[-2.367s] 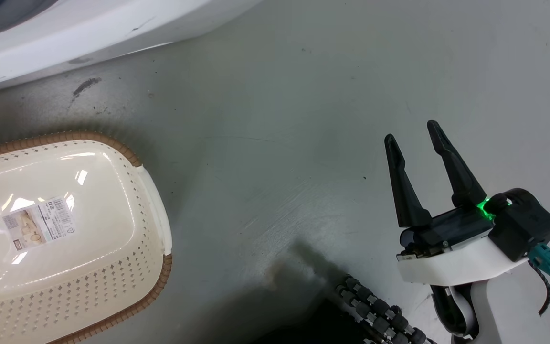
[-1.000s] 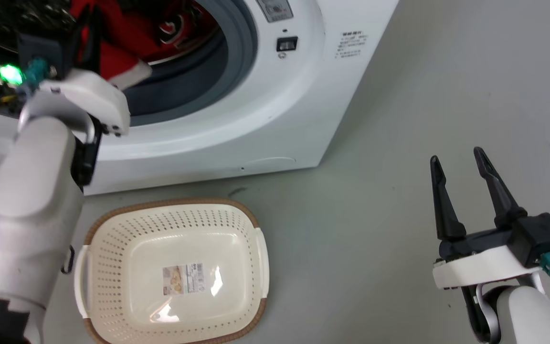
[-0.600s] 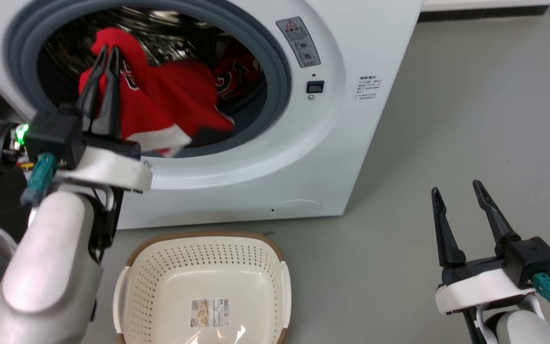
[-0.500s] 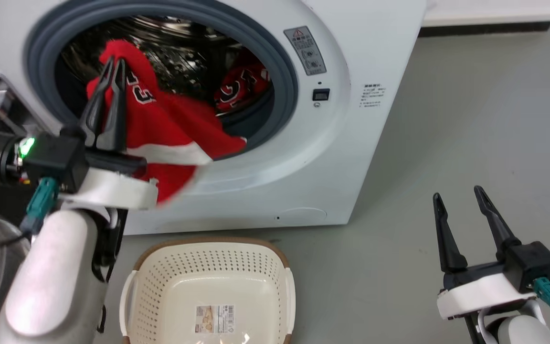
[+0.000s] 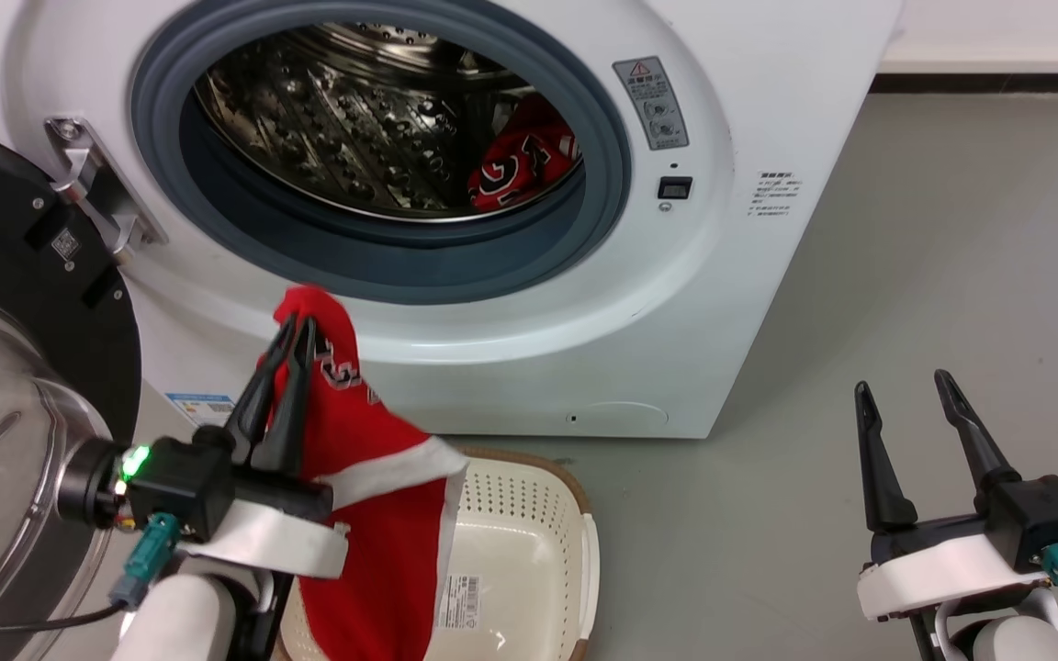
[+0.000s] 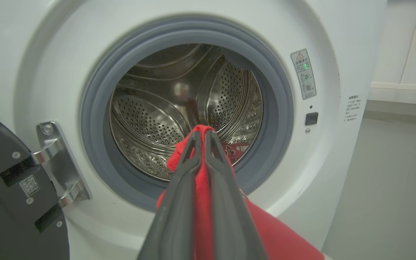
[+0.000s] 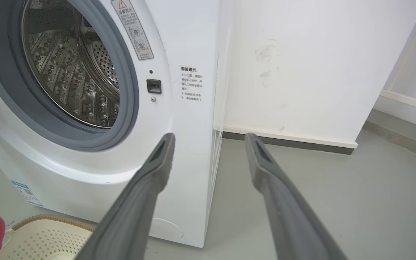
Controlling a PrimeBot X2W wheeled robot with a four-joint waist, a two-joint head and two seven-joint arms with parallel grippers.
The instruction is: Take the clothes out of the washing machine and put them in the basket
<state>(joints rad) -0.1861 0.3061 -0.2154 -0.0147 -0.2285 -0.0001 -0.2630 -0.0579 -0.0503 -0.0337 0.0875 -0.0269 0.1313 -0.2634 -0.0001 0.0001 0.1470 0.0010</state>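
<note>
My left gripper is shut on a red jersey, which hangs in front of the washing machine and drapes down over the cream basket on the floor. In the left wrist view the same gripper pinches the red jersey before the open porthole. A second red jersey lies inside the steel drum at its right. My right gripper stands open over bare floor at the lower right, nothing between its fingers; the right wrist view shows that gripper open beside the washing machine and the basket at the bottom left.
The glass door hangs open at the left, close to my left arm. Grey floor stretches to the right of the machine. A white wall with a dark skirting stands behind.
My left gripper has pulled the red jersey out of the drum and down over the basket. The head camera has tilted up, so the whole picture has shifted. My right gripper stays open.
</note>
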